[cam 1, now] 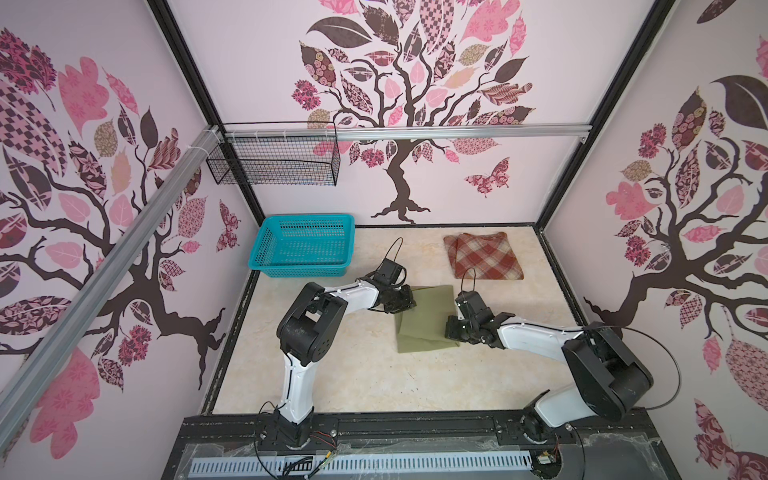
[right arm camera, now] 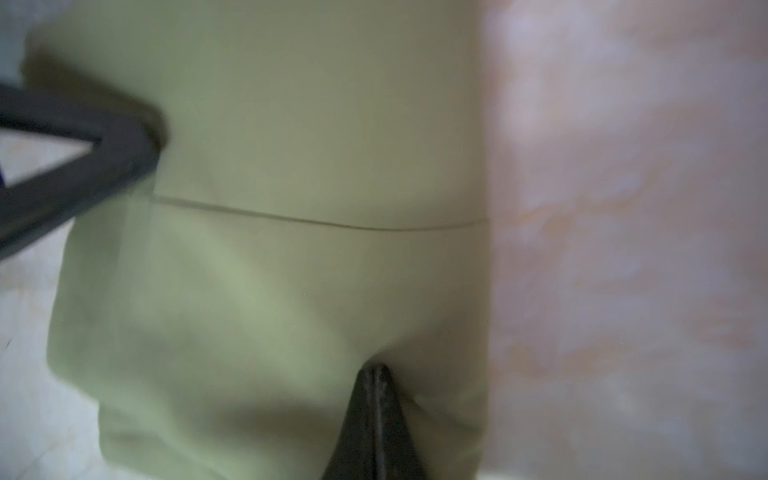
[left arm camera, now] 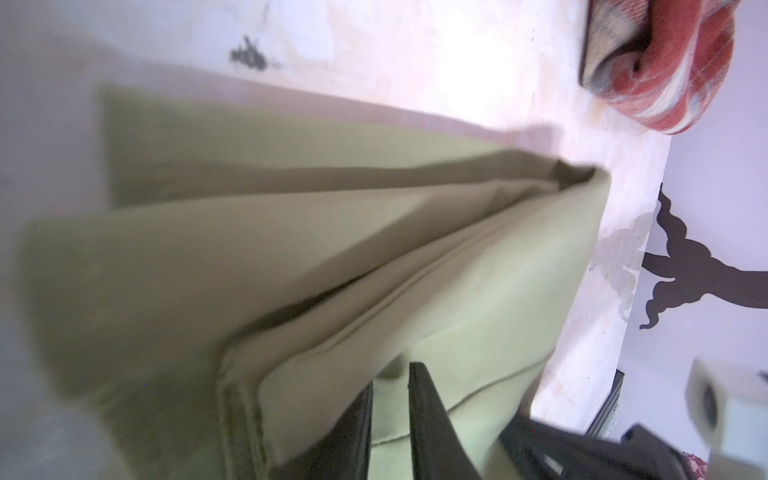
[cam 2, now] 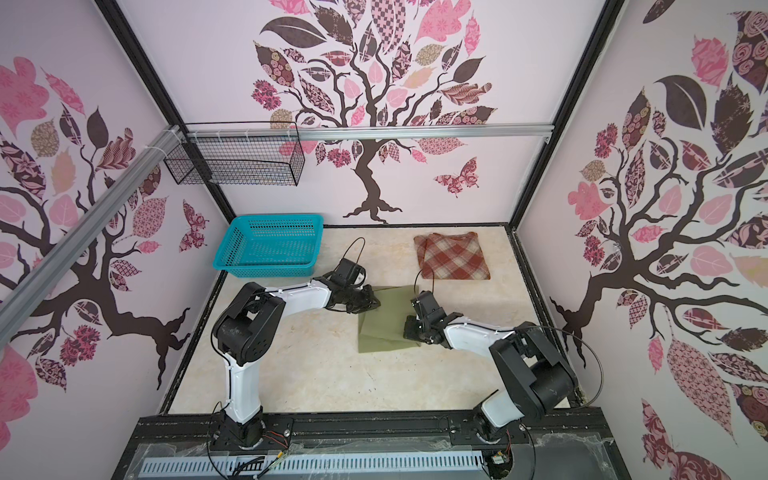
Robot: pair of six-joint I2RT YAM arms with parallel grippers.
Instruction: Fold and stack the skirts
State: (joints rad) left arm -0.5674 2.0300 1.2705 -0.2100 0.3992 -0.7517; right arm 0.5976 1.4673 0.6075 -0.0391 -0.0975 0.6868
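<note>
On the tabletop (cam 1: 332, 374), one plaid skirt (cam 1: 482, 255), one olive skirt (cam 1: 424, 328), one basket (cam 1: 299, 269)

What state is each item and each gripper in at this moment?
olive skirt: folded, layers gaping, gripped by the right gripper only
plaid skirt: folded flat at the far right of the table, untouched
turquoise basket: upright, empty
wire basket: hanging on the rail, apparently empty
left gripper: fingers part open at the olive skirt
right gripper: fingers shut, pinching the olive skirt
</note>
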